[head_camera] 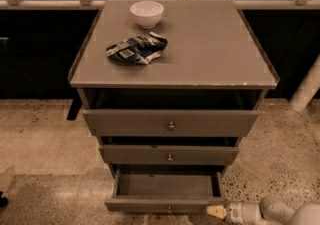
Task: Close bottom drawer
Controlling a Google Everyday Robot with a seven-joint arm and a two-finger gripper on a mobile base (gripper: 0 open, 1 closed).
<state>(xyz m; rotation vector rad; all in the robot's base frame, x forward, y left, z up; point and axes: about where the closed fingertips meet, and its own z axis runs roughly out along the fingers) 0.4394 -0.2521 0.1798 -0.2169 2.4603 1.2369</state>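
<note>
The bottom drawer (165,204) of the grey cabinet is pulled well out, and its empty grey box interior shows. Its flat front runs along the lower edge of the view, with the small knob (169,210) just visible at its centre. My gripper (216,212) reaches in from the lower right on a white arm. Its pale tip sits at the right end of the drawer front, level with it and touching or almost touching it.
The middle drawer (169,155) and top drawer (170,123) stand slightly out above. A white bowl (146,13) and a crumpled blue-and-white bag (136,50) lie on the cabinet top. Speckled floor lies around the cabinet. A white post (306,89) stands at the right.
</note>
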